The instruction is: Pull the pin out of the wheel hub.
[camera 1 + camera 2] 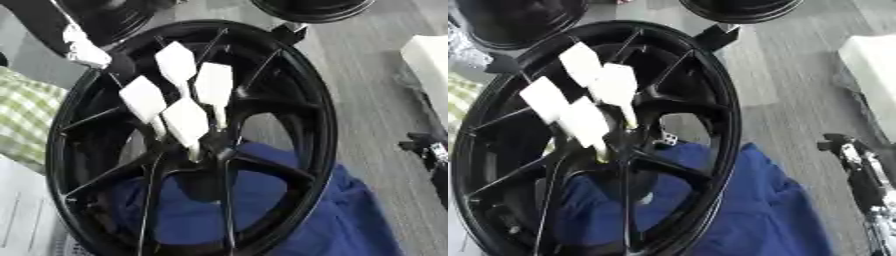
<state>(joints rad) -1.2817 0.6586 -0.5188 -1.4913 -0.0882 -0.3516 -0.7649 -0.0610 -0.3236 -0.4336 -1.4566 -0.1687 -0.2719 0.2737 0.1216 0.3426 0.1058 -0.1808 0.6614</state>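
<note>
Over blue cloth (pixel 350 210), glossy black spoked wheel hub (pixel 297 85) holds white diamond-headed pins (pixel 213 85); hand states untellable.

Wheel hub (pixel 262 125) resting on cloth (pixel 350 210); four tagged pins (pixel 188 120) in centre; hand (pixel 859 170) at right.

Wheel (pixel 289 100) is showing glossy black throughout. Four tags (pixel 184 95) at its hub are showing plain white. Cloth (pixel 350 220) beneath is showing solid blue. Fabric (pixel 26 115) at left is showing green-and-white check. Floor (pixel 367 75) is showing grey woodgrain.
</note>
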